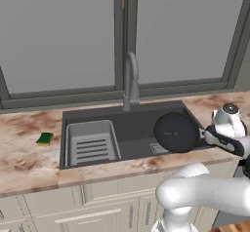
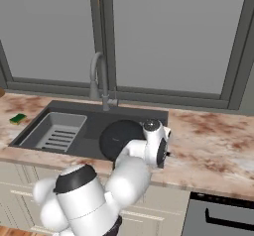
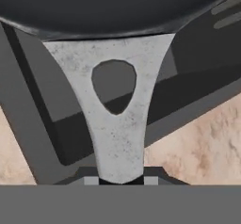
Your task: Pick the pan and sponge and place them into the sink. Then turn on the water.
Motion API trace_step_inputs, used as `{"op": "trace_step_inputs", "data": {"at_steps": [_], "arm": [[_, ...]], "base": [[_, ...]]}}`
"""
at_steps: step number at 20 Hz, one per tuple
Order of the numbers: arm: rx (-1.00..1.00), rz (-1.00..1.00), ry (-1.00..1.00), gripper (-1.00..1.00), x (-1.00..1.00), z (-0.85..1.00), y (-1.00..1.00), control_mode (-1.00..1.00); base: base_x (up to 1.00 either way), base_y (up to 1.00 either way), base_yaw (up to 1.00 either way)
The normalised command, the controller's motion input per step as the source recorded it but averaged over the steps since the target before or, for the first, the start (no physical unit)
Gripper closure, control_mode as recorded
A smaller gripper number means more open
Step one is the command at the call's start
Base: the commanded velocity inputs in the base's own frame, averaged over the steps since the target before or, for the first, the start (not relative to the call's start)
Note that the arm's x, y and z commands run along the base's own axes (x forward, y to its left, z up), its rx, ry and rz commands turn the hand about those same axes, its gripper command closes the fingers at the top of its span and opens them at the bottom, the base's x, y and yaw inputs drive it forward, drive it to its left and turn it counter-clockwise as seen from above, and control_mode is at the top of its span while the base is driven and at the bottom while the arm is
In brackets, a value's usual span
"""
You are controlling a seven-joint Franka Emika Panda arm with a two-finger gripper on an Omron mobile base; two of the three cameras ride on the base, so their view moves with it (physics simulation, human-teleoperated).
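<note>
The jaws pinch the grey handle (image 3: 117, 138) of the pan (image 1: 177, 132), which hangs over the right half of the sink (image 1: 97, 113). Lower it level, clear of the right rim, before letting go (the sponge (image 1: 45, 138) waits on the counter (image 1: 24, 163), left of the basin).

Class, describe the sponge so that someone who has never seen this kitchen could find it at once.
Start at the dark sink under the window and look to its left end, beside the grey rack. On the marbled counter just past that rim lies the sponge. It is a small green block with a yellow underside, the only bright thing there.
</note>
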Motion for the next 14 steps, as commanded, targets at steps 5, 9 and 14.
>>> {"op": "trace_step_inputs", "data": {"at_steps": [5, 9, 14], "arm": [[0.00, 0.23, 0.09, 1.00, 0.80, 0.01, 0.20, -1.00], [-0.04, 0.07, 0.07, 1.00, 0.38, 0.00, 0.30, -1.00], [-0.13, -0.04, 0.07, 1.00, 0.05, -0.04, 0.42, -1.00]], "base": [[0.00, 0.00, 0.00], [0.00, 0.00, 0.00], [0.00, 0.00, 0.00]]}}
